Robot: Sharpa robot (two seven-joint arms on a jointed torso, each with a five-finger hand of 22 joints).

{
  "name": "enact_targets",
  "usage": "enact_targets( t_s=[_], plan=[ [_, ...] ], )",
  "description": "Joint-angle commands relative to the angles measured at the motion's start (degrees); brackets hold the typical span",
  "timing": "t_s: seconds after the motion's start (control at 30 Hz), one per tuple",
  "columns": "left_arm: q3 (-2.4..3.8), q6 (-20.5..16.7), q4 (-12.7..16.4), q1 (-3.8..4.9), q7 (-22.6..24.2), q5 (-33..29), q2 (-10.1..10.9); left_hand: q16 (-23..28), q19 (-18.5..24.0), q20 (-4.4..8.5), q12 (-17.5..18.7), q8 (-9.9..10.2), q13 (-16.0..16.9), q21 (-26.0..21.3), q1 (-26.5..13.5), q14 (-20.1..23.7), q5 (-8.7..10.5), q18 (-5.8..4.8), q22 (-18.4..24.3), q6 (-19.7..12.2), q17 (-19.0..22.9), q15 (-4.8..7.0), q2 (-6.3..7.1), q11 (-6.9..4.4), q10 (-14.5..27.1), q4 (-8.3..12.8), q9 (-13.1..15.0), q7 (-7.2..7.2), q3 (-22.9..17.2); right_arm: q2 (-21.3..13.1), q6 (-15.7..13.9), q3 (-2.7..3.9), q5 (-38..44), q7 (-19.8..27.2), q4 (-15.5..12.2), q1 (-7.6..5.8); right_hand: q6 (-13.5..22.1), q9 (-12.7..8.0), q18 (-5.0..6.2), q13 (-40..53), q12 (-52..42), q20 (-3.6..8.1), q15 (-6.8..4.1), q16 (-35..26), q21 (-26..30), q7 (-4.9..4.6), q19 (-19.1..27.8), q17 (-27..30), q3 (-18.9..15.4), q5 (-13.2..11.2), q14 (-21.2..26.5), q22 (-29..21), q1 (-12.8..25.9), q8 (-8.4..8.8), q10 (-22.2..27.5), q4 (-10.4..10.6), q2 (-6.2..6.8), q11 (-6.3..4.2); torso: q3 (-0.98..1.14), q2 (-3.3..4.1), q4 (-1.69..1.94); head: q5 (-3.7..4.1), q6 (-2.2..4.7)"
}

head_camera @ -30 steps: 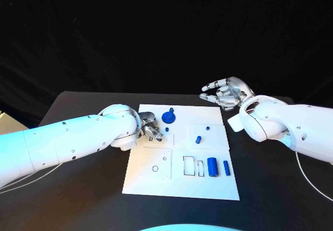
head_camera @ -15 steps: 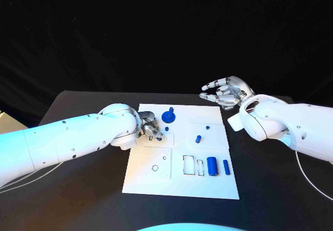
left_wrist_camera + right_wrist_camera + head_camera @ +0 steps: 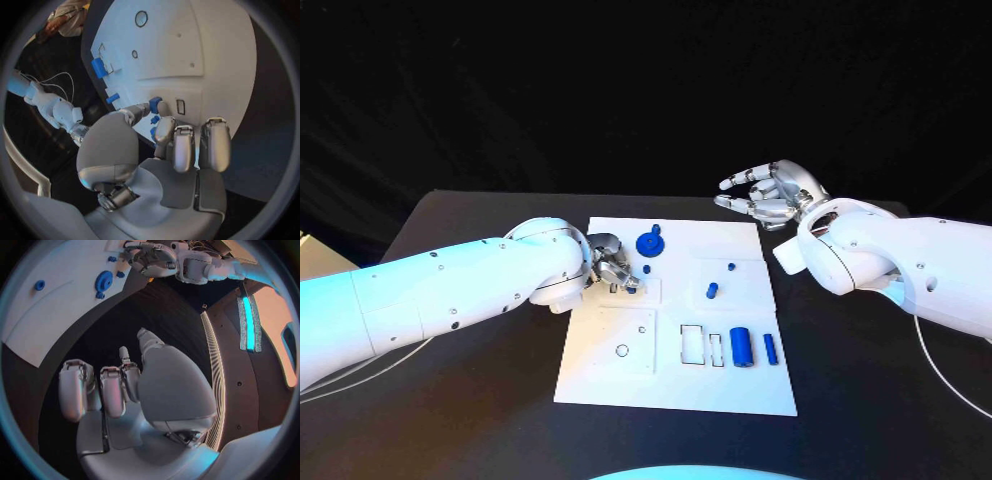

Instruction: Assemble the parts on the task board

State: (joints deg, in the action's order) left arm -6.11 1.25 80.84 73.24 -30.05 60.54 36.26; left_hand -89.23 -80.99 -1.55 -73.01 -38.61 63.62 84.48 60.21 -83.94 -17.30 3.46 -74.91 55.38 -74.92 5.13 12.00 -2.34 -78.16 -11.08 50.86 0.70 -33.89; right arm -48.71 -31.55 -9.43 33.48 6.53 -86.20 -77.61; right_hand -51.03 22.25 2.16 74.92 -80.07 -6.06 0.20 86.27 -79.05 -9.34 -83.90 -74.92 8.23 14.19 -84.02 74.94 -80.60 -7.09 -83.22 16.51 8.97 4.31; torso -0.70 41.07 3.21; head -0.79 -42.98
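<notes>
We see the silver left hand (image 3: 613, 266) pinching, apparently, a small blue part (image 3: 154, 104) over the white rectangular task board (image 3: 733, 385); the right hand (image 3: 770, 195) hovers spread, holding nothing.

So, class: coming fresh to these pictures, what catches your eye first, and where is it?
The white task board shines mid-table, small blue parts scattered over it. The left hand crouches over the board's left edge, fingers down by a small part; the right hand hangs open beyond its far right corner.
</notes>
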Motion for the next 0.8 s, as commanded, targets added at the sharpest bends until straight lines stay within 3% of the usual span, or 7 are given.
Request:
enact_targets(
  t_s=[0.03, 0.5, 0.8],
  plan=[
    [-0.01, -0.49, -0.02, -0.06, 0.53, -0.43, -0.18, -0.25, 0.02, 0.41, 0.07, 0.36, 0.02, -0.29, -0.25, -5.75, 0.18, -0.47, -2.18, 0.06, -14.04, 0.37, 0.21, -0.25, 0.17, 0.02, 0.04, 0.45, 0.61, 0.02, 0.41, 0.01, 0.38, 0.89, -0.01, 0.07, 0.46, 0.09, 0.58, 7.48, 0.09, 0.16, -0.22, -0.39, 0.21, 0.05, -0.74, -5.16, -0.18, 0.12, -3.54, 6.99, 0.42, -0.20, 0.44, 0.05, -0.34, 0.05, -0.02, 0.03, 0.04, 0.04, 0.15],
    [-0.01, -0.99, -0.11, -0.07, 0.51, -0.33, 0.21, -0.23, -0.06, 0.40, 0.05, 0.82, 0.20, -0.36, -0.20, -5.74, 0.60, -0.48, -2.26, 0.37, -14.01, 0.33, 0.97, -0.18, 0.18, -3.12, 0.27, 0.55, 5.86, -0.03, 0.30, 0.00, 0.33, 0.92, -0.04, 0.14, 0.45, 0.10, 0.59, 7.45, 0.13, 0.17, -0.22, -0.39, 0.25, 0.05, -0.73, -5.18, -0.19, 0.03, -3.55, 6.97, 0.47, -0.23, 0.46, 0.05, -0.36, 0.04, -0.07, 0.09, 0.05, -0.01, 0.46],
    [0.30, -1.35, 0.67, -0.07, 0.46, -0.77, 1.26, -0.32, -0.01, 0.35, -0.21, 1.10, 0.62, -0.46, -0.79, -5.80, 2.71, -0.45, -2.18, 0.60, -14.20, 0.27, 1.00, -0.12, -0.02, -5.64, 0.43, 0.62, 9.16, -0.11, 0.25, 0.00, 0.30, 0.94, -0.01, 0.24, 0.45, 0.11, 0.60, 7.40, 0.18, 0.17, -0.23, -0.42, 0.34, 0.06, -0.70, -5.12, -0.22, -0.12, -3.54, 6.91, 0.57, -0.27, 0.48, 0.04, -0.39, 0.03, -0.06, 0.06, 0.06, 0.04, 0.59]
  ],
)
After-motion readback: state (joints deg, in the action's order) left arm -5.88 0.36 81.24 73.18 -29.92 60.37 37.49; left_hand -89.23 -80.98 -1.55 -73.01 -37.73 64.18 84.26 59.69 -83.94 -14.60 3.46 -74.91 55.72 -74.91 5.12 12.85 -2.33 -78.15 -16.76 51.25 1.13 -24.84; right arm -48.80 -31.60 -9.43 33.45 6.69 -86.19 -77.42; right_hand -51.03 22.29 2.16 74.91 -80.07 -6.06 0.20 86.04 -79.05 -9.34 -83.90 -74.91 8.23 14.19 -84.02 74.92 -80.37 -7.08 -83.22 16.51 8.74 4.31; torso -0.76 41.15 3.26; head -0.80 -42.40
